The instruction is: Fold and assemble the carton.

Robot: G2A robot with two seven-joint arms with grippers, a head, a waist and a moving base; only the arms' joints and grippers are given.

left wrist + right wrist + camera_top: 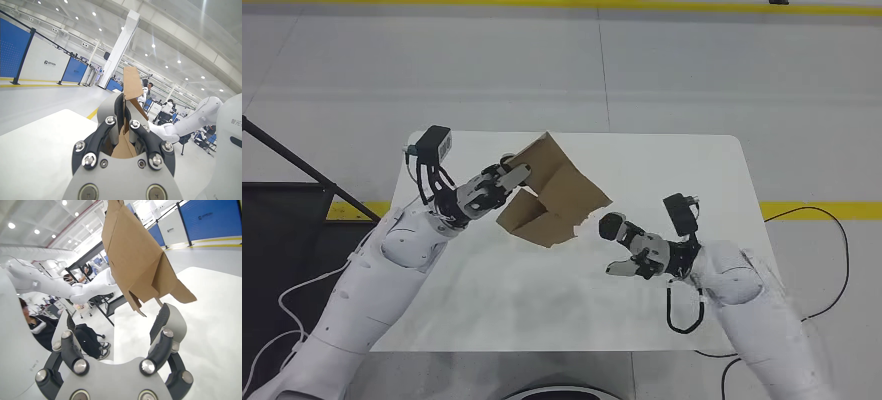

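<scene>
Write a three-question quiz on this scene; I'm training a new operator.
1. True or false: the left pincer is shut on the carton.
2. The right pincer is: A open; B shut on the carton; C shut on nothing.
3. How many cartons are there?
Key: 1 true; 2 A; 3 one.

One carton (550, 196), one table (672, 175), two tools: left tool (519, 175), right tool (615, 247).

Top view overhead, far; wrist views close, facing each other; all share carton (560, 186).
</scene>
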